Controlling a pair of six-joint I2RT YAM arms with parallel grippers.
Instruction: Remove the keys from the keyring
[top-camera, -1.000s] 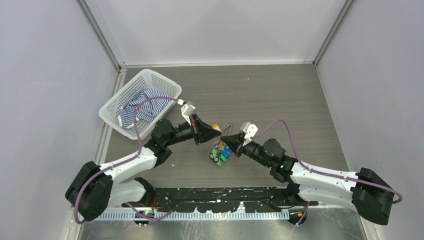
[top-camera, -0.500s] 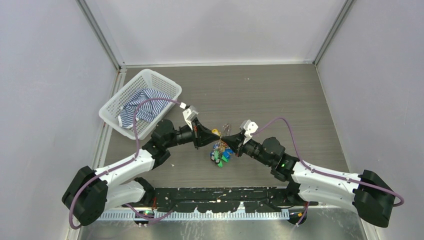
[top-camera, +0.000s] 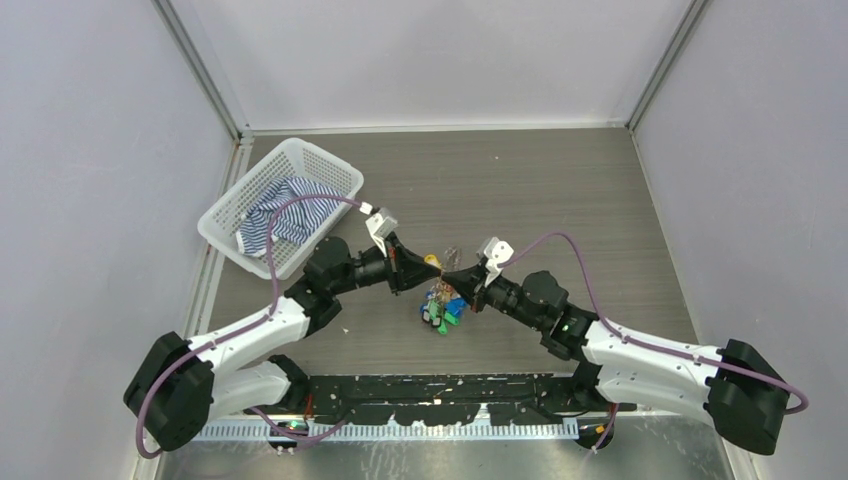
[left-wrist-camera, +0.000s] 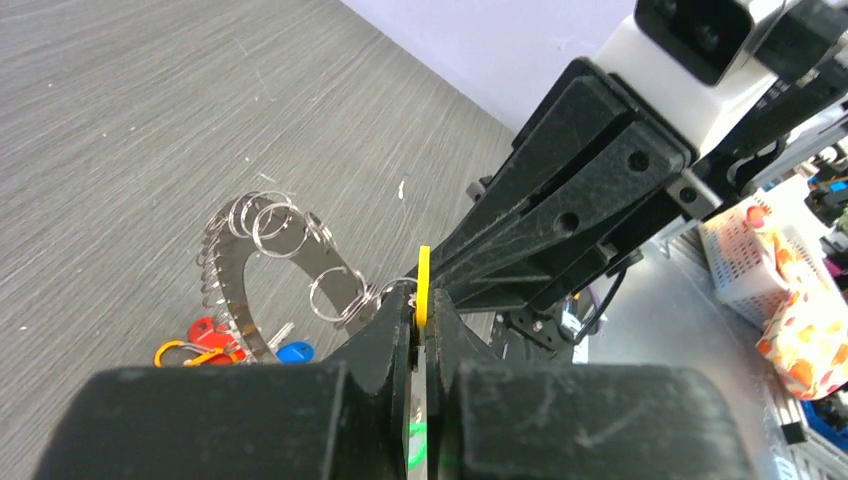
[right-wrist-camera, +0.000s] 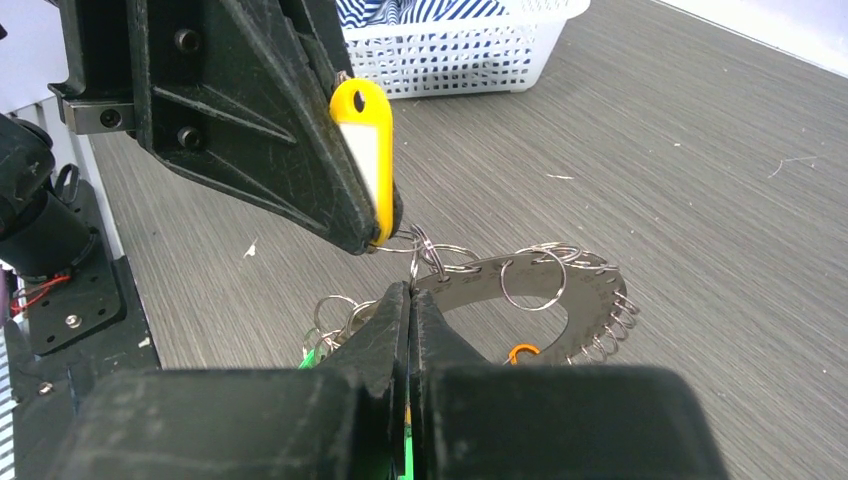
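The keyring (right-wrist-camera: 565, 300) is a flat silvery ring edged with several small split rings, held tilted above the table between both arms. My left gripper (left-wrist-camera: 418, 308) is shut on a yellow tag (right-wrist-camera: 365, 160) linked to a split ring. My right gripper (right-wrist-camera: 411, 290) is shut on a small split ring at the keyring's edge, tip to tip with the left gripper (top-camera: 436, 265). The keys (top-camera: 441, 306), with green, blue and red tags, hang below the right gripper (top-camera: 449, 276) over the table. Red and blue tags (left-wrist-camera: 205, 333) hang under the keyring (left-wrist-camera: 235, 290).
A white basket (top-camera: 232, 200) holding a striped blue and white cloth (top-camera: 285, 215) stands at the back left, just behind the left arm. Walls enclose the table on three sides. The arm bases and a black rail (top-camera: 440, 390) line the near edge.
Both gripper tips have barely moved. The left wrist has turned a little. Both grips are unchanged.
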